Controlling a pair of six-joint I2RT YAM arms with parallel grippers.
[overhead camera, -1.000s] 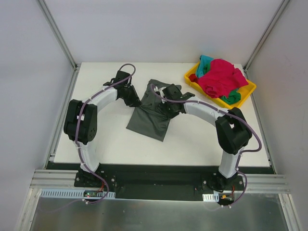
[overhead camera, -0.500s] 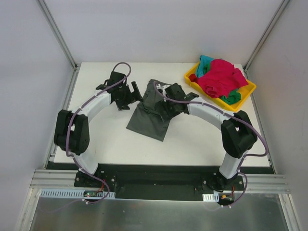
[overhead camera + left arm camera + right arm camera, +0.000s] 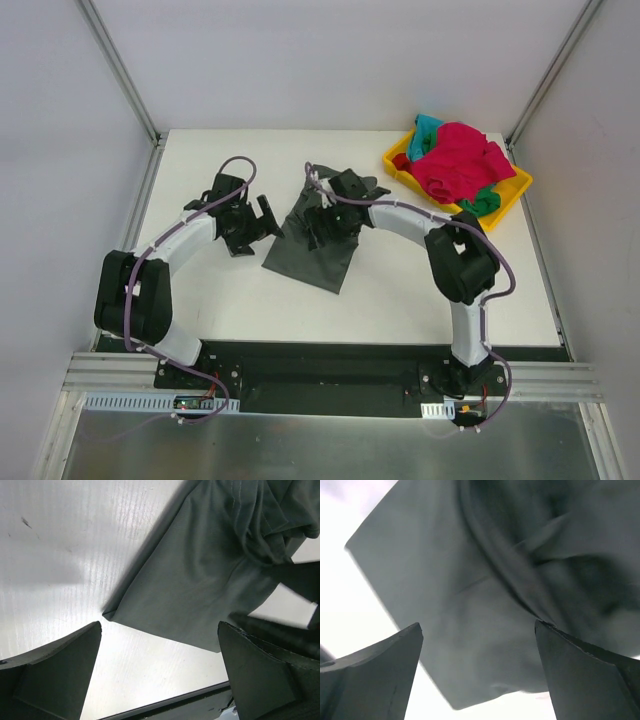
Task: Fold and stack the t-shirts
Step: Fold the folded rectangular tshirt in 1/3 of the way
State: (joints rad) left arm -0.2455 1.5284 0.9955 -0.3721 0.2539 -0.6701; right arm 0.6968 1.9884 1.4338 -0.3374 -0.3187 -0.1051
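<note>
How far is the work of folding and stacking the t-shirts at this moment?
Done: the dark olive-grey t-shirt lies on the table, partly folded, rumpled at its far end. In hand: nothing is held; the left gripper is open beside it, the right gripper open over it. Left: finishing this fold, then the magenta t-shirt, teal t-shirt and green t-shirt, bunched in the yellow tray. No stack yet.

Top view bright, even and sharp, shadows faint; left wrist view has glare on the table [image 3: 55, 555]; right wrist view soft, the shirt [image 3: 470, 605] blurred, table washed white.
</note>
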